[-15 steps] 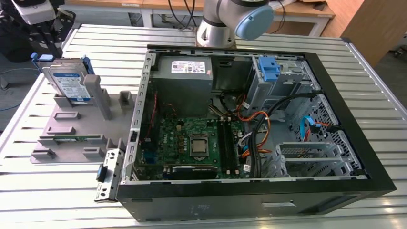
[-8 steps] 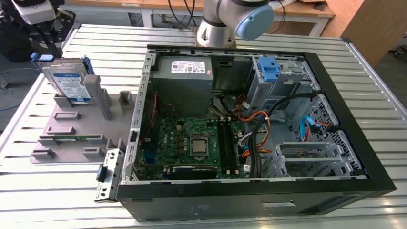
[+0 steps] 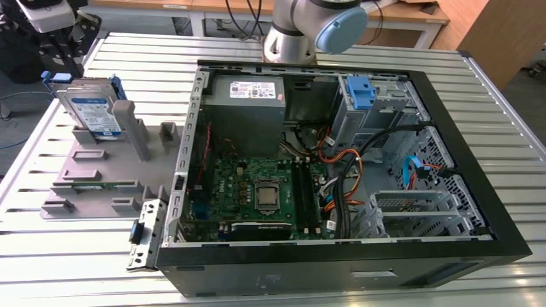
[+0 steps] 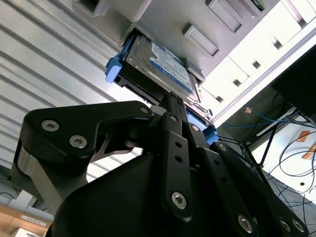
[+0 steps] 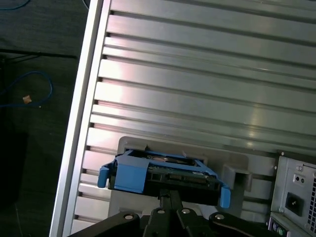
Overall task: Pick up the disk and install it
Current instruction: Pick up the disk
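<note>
One slatted metal counter carries everything. Largest on it is the open case, lying on its side with its boards and cables exposed, toward the exterior view's right. Beside it, toward the exterior view's left, sits a grey fixture with raised posts and slots. The arm rises behind the case.

The disk stands on end in a slot at the far end of the fixture, well apart from the case. Its long axis runs upright with a slight lean. Its labelled face turns toward the exterior camera, and its short connector end points up at the tool. A blue carrier frames it, with tabs sticking out at both sides.

The tool hangs directly over that upper end. In both wrist views it is drawn narrow, its tips nearly together and meeting the middle of the carrier's top edge. I cannot tell whether anything is pinched between them.
</note>
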Available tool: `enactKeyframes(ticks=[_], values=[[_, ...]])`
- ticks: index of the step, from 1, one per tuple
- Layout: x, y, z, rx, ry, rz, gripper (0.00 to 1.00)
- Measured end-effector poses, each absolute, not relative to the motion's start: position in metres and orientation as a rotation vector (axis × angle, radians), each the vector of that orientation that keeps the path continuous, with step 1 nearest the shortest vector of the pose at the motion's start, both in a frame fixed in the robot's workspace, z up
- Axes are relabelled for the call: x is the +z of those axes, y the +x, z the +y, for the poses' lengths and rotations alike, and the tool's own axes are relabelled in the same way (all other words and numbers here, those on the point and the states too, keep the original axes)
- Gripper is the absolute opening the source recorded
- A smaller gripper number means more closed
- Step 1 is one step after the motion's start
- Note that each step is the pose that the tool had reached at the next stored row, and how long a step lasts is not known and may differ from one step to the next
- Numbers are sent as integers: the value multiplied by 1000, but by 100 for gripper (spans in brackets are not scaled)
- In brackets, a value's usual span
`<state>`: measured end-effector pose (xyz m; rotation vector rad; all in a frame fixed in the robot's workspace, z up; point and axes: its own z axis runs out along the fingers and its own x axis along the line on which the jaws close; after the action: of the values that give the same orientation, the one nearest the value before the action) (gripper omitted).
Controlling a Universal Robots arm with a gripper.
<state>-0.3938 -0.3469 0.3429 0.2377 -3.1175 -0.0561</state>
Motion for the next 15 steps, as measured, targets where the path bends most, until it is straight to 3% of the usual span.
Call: enactKeyframes(ticks=[15], values=[[343,-394,-347,-54,548,-3076,11]])
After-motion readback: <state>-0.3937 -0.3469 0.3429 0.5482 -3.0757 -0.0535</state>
